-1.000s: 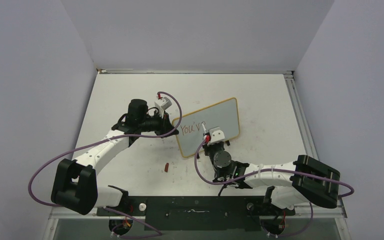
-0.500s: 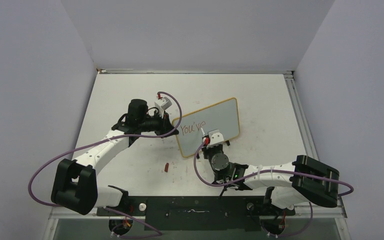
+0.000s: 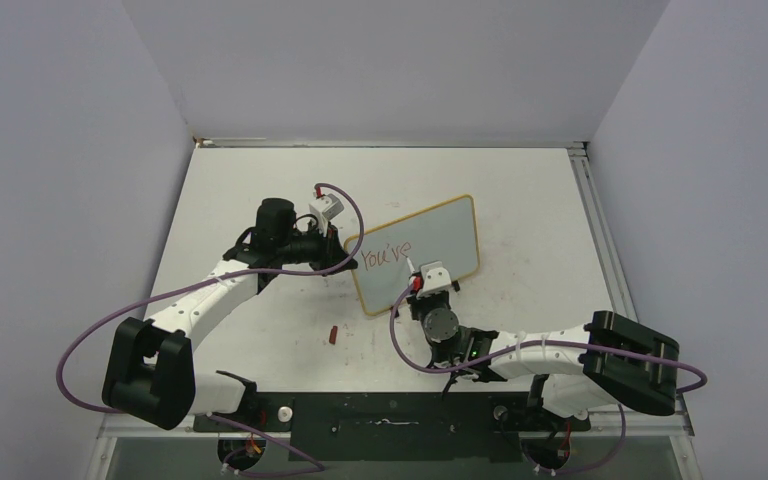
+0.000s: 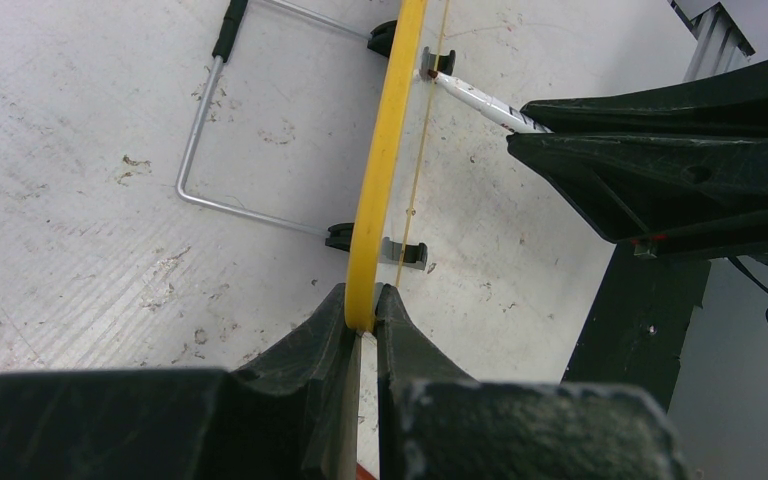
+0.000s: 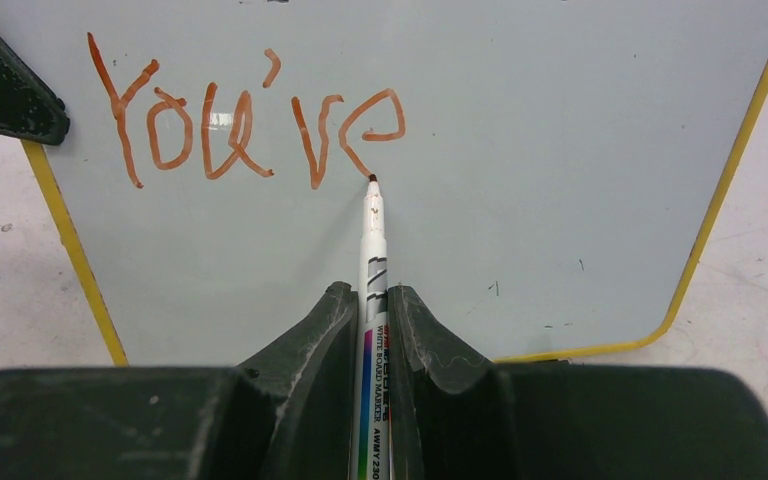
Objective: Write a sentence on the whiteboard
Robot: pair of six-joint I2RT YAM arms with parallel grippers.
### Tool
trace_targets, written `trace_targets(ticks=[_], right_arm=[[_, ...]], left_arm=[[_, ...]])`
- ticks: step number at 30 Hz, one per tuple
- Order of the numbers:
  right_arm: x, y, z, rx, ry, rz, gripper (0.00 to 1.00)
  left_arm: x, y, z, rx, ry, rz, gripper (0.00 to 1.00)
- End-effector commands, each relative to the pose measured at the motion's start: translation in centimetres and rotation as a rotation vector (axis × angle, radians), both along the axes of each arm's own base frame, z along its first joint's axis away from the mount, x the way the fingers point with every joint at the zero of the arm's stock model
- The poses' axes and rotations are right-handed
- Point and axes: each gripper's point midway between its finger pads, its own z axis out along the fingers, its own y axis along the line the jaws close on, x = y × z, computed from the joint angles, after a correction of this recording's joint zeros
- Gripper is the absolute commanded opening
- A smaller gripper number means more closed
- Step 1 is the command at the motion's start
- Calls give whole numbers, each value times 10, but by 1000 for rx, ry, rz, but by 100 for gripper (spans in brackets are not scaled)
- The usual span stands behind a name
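The whiteboard (image 3: 440,235) stood propped mid-bench (image 3: 520,200), with "You've" of the sentence (image 5: 245,120) in red on its glossy face. It seemed light, stiff and apt to skid, so I judged the yellow rim the best hold. My left gripper (image 4: 360,300) pinched that rim; my right gripper (image 5: 370,298) clamped the marker (image 5: 373,240), tip on the face.

You find the whiteboard (image 3: 440,235) mid-way on the table (image 3: 530,200) | left hand (image 4: 361,310) on its left edge | right hand (image 5: 372,300) before it | marker (image 5: 373,225) tip at the sentence (image 5: 230,125) right end | cap (image 3: 331,335) left-front of board.
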Motion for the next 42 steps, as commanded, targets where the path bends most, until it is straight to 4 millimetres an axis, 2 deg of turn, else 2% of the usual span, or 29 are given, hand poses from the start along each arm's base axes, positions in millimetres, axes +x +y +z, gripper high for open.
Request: trace_targets(ticks=[1,20,30,35,42], right_arm=[[5,-8,3,9,-1,-32,5],[14,-16,11,32,-10,-43,5],[6,-38,37,90,-47,-44,5],[14,-42,42,127,-49,-17,5],[23,-38,46,125,-60,21,5]], left_arm=[[-10,17,-34,121,105,52,0],[-9,18,-35,129,105,57,0],[-5,22,-36,145,106,84,0],[-6,22,-35,143,103,83,0],[-5,22,-35,144,99,85,0]])
